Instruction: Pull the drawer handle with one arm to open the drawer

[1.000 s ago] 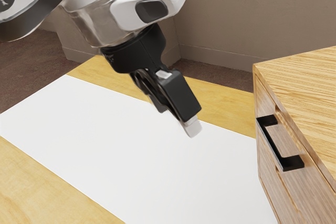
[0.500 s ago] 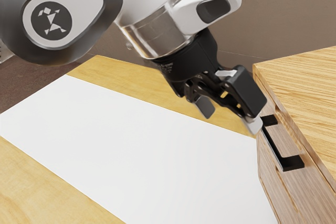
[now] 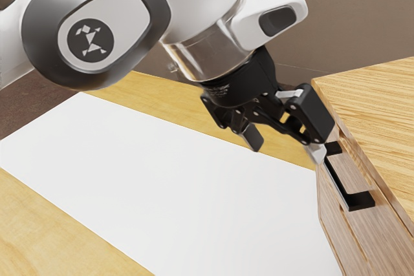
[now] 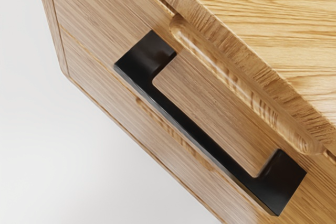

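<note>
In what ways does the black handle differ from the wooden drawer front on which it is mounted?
The handle is plain black; the drawer front is light wood with visible grain. The handle is a slim bar with two short posts, while the drawer front is a broad flat panel. The handle stands out from the drawer front on its posts. Both have straight edges and run in the same direction.
</note>
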You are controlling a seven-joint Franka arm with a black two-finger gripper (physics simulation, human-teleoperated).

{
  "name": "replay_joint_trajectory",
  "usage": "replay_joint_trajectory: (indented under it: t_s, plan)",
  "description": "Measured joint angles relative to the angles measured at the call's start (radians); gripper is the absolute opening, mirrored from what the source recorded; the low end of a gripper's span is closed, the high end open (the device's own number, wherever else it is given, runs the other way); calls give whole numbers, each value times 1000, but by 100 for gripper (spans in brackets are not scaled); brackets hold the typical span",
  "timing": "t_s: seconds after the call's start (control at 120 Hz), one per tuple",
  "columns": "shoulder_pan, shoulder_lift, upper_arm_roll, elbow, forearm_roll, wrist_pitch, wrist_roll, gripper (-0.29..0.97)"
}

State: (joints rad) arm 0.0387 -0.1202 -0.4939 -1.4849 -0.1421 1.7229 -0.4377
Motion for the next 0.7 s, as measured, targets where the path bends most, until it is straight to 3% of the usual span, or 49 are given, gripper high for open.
replay_joint_trajectory:
  t_s: [0.325, 0.7]
  plan:
    - [18, -56, 2, -94, -17, 61, -88, 68]
    - [25, -39, -3, -132, -22, 122, -241, 68]
